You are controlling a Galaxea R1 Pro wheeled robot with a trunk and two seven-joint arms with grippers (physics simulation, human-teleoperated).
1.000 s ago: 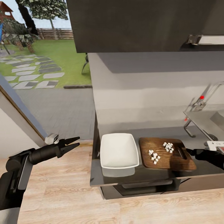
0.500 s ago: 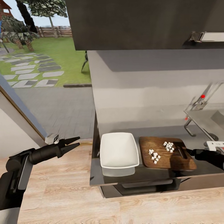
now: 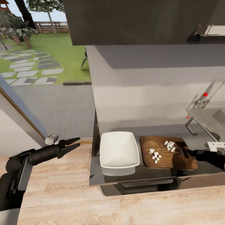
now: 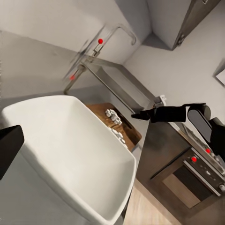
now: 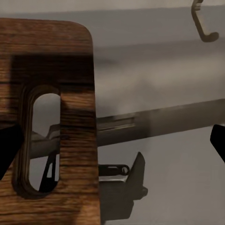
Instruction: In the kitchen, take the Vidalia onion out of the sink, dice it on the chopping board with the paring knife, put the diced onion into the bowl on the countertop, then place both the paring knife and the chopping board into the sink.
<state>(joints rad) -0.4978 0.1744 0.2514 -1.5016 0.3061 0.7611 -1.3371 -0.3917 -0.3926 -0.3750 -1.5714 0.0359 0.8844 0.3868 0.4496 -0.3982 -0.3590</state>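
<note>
The diced onion (image 3: 162,151) lies on the chopping board (image 3: 168,153), right of the empty bowl (image 3: 118,150). The right gripper (image 3: 189,152), apparently unclenched, reaches the board's handle end; transfer comes next. The left gripper (image 3: 77,142) hangs parted, empty.

Both tools (image 3: 76,142) (image 3: 189,152) parted, empty

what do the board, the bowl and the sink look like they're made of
The chopping board looks like dark brown wood with a visible streaked grain, matte. The bowl is plain white and smooth with a soft sheen, likely glazed ceramic, though plastic is possible. The sink looks like grey brushed steel, with a shiny chrome-like tap.
</note>
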